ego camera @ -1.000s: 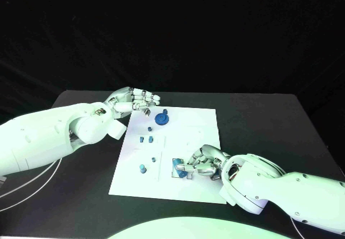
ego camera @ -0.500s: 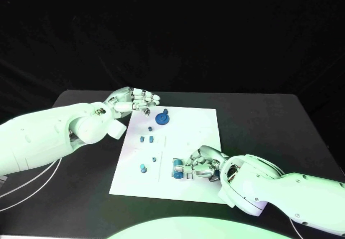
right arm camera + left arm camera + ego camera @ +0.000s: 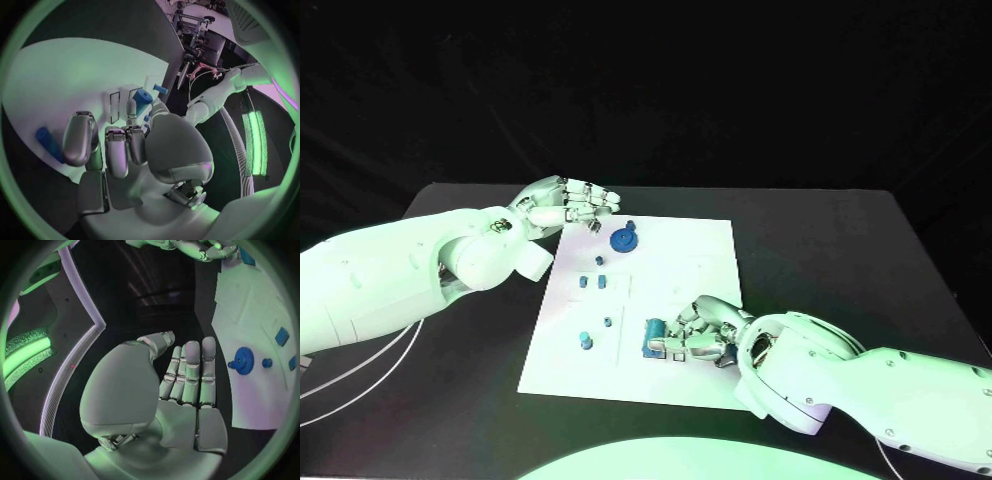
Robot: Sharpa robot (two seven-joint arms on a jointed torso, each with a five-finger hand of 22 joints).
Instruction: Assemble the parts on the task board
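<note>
The white task board (image 3: 689, 260) lies mid-table with small blue parts on it. My right hand (image 3: 701, 335) rests on its near part, fingers curled, and has a blue peg (image 3: 653, 327) lying flat at the thumb tip; the right wrist view shows the peg (image 3: 144, 96) by the thumb. A second blue peg (image 3: 49, 144) lies flat beside the outer finger. My left hand (image 3: 570, 204) hovers by the board's far left corner, fingers stretched out and holding nothing. Next to it stands a blue gear (image 3: 627, 239), also in the left wrist view (image 3: 242, 360).
Small blue pieces (image 3: 596, 280) sit in the board's left column, and two more (image 3: 593, 333) lie nearer me. Black table (image 3: 848, 250) surrounds the board, with open room on the right side.
My right hand has drawn back slightly toward me, uncovering more of the blue peg at the thumb tip. The left hand has stayed in place.
</note>
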